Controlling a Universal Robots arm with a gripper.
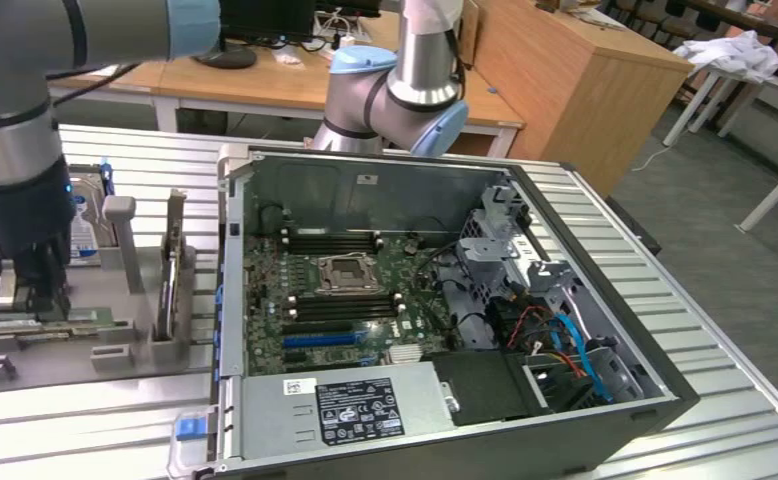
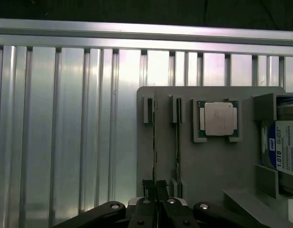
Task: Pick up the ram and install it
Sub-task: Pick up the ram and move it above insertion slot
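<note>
Two thin green ram sticks are on edge side by side, one of them in slots of a grey holder plate (image 2: pixel 208 166). My gripper (image 2: pixel 154 186) is down over the end of one ram (image 2: pixel 154 137), its dark fingertips shut on the stick's thin edge, and the ram is lifted out of its slots. The other ram (image 2: pixel 177 142) stands free beside it. In the exterior view my gripper (image 1: pixel 29 303) is low over the green ram (image 1: pixel 76 320) at the exterior view's left. The open computer case holds the motherboard (image 1: pixel 342 290) with dark memory slots (image 1: pixel 336 240).
A square silver CPU (image 2: pixel 218 118) lies in a recess of the holder. A hard drive with a blue label (image 2: pixel 285 152) stands beside it. The case wall (image 1: pixel 229 300) rises between holder and motherboard. A second arm's base (image 1: pixel 389 95) stands behind the case on the ribbed metal table (image 1: pixel 122 150).
</note>
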